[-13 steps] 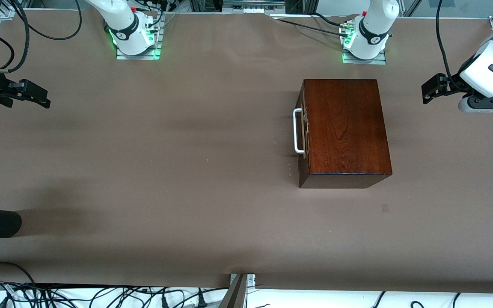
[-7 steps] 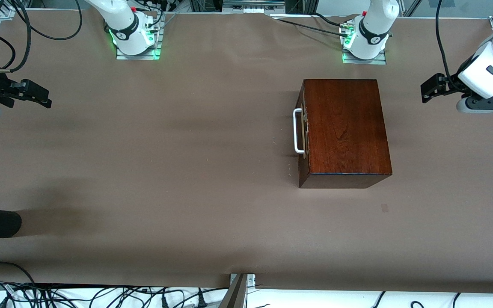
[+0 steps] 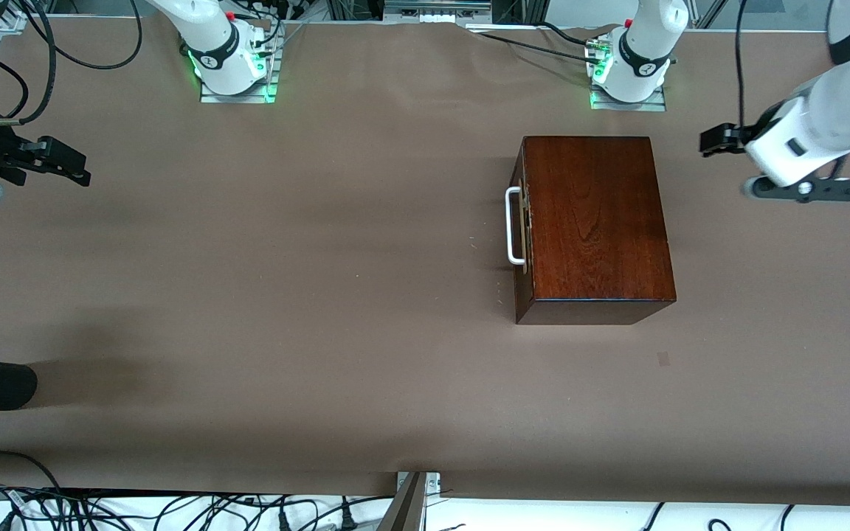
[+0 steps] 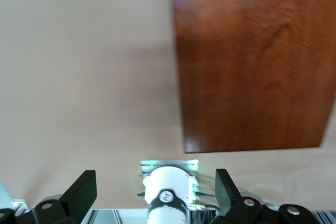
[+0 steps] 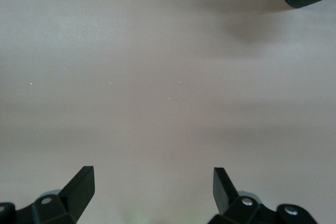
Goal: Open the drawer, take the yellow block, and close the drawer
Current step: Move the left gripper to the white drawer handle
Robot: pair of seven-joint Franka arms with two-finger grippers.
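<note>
Left tool point(image 3: 713, 139) spread wide beside closed drawer point(image 3: 522, 225)

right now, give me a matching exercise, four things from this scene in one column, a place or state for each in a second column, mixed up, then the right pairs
Things:
1. drawer
2. white bar handle
3. left gripper
4. right gripper

Places or states:
A. open, over bare table at the right arm's end
B. shut in the wooden box
C. open, over the table beside the box, toward the left arm's end
D. on the drawer front, facing the right arm's end

Pairs: 1-B, 2-D, 3-C, 4-A

The yellow block is not visible.
</note>
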